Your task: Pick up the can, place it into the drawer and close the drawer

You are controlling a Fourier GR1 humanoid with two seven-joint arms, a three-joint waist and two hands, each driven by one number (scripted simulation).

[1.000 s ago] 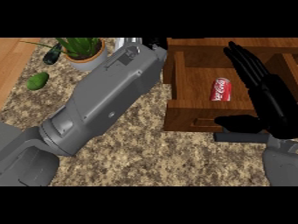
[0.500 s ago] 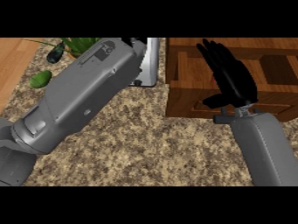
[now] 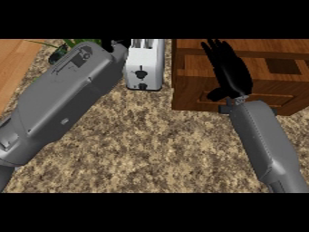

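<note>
The can shows nowhere in the head view. My right hand (image 3: 228,70) is open, its fingers straight and pointing away from me, lying over the left part of the wooden drawer (image 3: 195,93). Its grey forearm comes up from the lower right. The drawer's front face, with a groove, sits just below the hand's wrist. My left forearm crosses the view from the lower left to the top middle. Only a dark sliver of my left hand (image 3: 111,43) shows at the top edge.
A white toaster (image 3: 145,63) stands on the speckled counter (image 3: 150,136) between my left arm and the drawer. Green plant leaves (image 3: 68,45) poke out at the top left. Wooden floor (image 3: 3,72) lies beyond the counter's left edge.
The can, seen a second ago lying in the drawer beside my right hand, is out of sight now. My right hand has shifted left over the drawer. The toaster has come into fuller view.
</note>
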